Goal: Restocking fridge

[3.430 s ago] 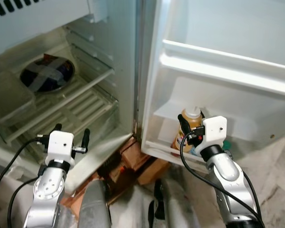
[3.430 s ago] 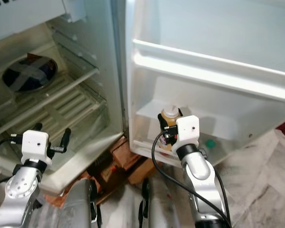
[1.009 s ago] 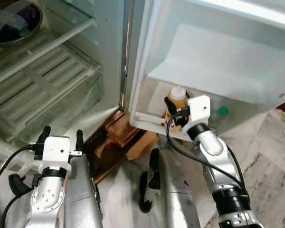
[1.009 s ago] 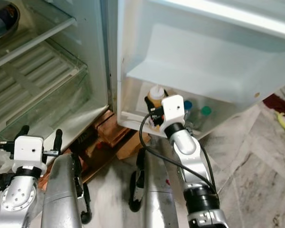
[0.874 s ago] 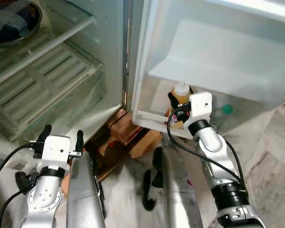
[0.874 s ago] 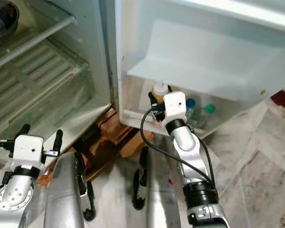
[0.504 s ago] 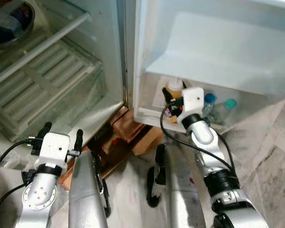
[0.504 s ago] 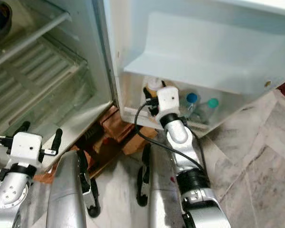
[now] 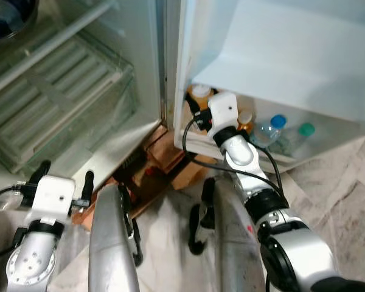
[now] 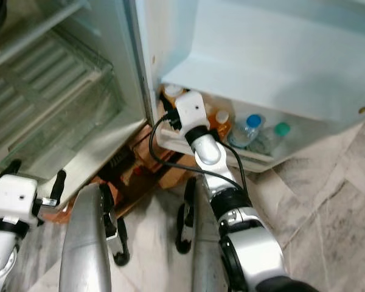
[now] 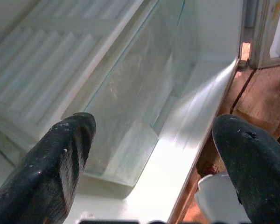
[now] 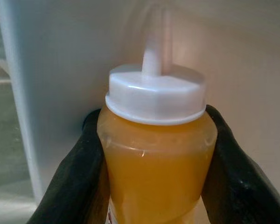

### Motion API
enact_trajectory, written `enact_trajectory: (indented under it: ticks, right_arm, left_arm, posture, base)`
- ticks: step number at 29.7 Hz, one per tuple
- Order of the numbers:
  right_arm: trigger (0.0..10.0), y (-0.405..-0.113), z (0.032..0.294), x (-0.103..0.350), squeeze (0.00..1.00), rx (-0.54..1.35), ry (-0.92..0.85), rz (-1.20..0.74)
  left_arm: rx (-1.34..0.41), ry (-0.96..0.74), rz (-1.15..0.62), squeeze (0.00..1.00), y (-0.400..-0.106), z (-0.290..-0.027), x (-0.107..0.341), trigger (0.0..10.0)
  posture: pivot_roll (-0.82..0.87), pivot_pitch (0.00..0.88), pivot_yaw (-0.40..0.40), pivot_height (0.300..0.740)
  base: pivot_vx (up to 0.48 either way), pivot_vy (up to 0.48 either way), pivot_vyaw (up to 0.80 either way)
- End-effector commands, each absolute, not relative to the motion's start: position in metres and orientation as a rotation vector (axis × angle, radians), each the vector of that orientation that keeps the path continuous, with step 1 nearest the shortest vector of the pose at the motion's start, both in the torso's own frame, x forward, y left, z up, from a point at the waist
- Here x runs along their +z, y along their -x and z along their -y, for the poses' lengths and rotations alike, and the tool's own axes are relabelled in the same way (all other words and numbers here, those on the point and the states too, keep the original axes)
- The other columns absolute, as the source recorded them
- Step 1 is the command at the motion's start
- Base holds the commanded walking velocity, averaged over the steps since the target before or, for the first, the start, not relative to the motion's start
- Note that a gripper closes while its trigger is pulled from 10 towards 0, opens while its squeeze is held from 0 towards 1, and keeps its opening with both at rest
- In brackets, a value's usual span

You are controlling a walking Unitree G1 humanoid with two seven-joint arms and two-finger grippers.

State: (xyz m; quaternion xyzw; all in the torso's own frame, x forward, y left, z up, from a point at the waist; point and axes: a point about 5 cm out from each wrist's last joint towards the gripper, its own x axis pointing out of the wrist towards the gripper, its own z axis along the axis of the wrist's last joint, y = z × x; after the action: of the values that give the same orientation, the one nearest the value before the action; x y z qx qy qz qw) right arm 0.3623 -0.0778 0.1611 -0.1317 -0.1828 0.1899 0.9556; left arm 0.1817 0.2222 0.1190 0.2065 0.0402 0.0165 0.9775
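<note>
Bottle [image 12: 156, 158] sits clamped in my right gripper [image 12: 154, 168], inside the lowest door shelf [image 9: 255, 153] beside other bottles. Release remains, I judge. Left gripper [image 11: 154, 149] hangs spread, empty.

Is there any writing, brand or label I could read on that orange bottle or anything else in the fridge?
None can be read.
Orange squeeze bottle with white nozzle cap, held by the right gripper: only a red-and-white label edge, too cropped.
Clear bottles with blue cap and green cap: too small.
</note>
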Motion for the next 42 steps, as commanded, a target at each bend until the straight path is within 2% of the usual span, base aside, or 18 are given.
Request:
enact_trajectory:
  ticks: [1,12,21,24,25,26,27,34,42]
  right_arm:
    - [10.0,-0.359,0.078,0.146,0.0,0.396,0.345,0.339]
    - [10.0,-0.354,0.1,0.104,0.0,0.3,0.281,0.117]
    - [10.0,-0.352,0.105,0.093,0.0,0.262,0.291,0.055]
    - [10.0,-0.355,0.112,0.092,0.0,0.215,0.247,0.015]
    - [10.0,-0.355,0.113,0.092,0.53,0.21,0.238,0.013]
    - [10.0,-0.356,0.114,0.092,0.53,0.204,0.231,0.011]
    - [10.0,-0.356,0.115,0.091,1.0,0.196,0.218,0.006]
    - [10.0,-0.356,0.116,0.092,1.0,0.174,0.171,0.002]
    - [10.0,-0.357,0.113,0.106,1.0,0.189,0.175,0.107]
  left_arm:
    - [0.036,-0.426,-0.115,0.0,-0.175,-0.226,0.118,10.0]
    - [0.021,-0.426,-0.13,0.0,-0.174,-0.223,0.12,10.0]
    - [0.019,-0.431,-0.132,0.0,-0.175,-0.224,0.121,10.0]
    - [0.016,-0.431,-0.133,0.0,-0.176,-0.224,0.121,10.0]
    - [0.015,-0.431,-0.134,0.0,-0.176,-0.224,0.12,10.0]
    - [0.013,-0.431,-0.134,0.0,-0.177,-0.224,0.12,10.0]
    - [0.013,-0.431,-0.133,0.0,-0.177,-0.224,0.12,10.0]
    - [0.008,-0.431,-0.131,0.0,-0.18,-0.223,0.12,10.0]
    - [0.008,-0.433,-0.127,0.0,-0.183,-0.223,0.119,10.0]
  posture:
    - [0.18,0.437,-0.05,0.555]
    - [0.18,0.443,-0.044,0.555]
    - [0.19,0.443,-0.041,0.555]
    - [0.19,0.441,-0.039,0.555]
    - [0.19,0.44,-0.038,0.555]
    - [0.19,0.44,-0.038,0.555]
    - [0.18,0.439,-0.037,0.555]
    - [0.18,0.43,-0.038,0.555]
    - [0.18,0.415,-0.039,0.555]
  base:
    - [0.0,0.0,0.0]
    - [0.0,0.0,0.0]
    - [0.0,0.0,0.0]
    - [0.0,0.0,0.0]
    - [0.0,0.0,0.0]
    - [0.0,0.0,0.0]
    - [0.0,0.0,0.0]
    - [0.0,0.0,0.0]
    - [0.0,0.0,0.0]
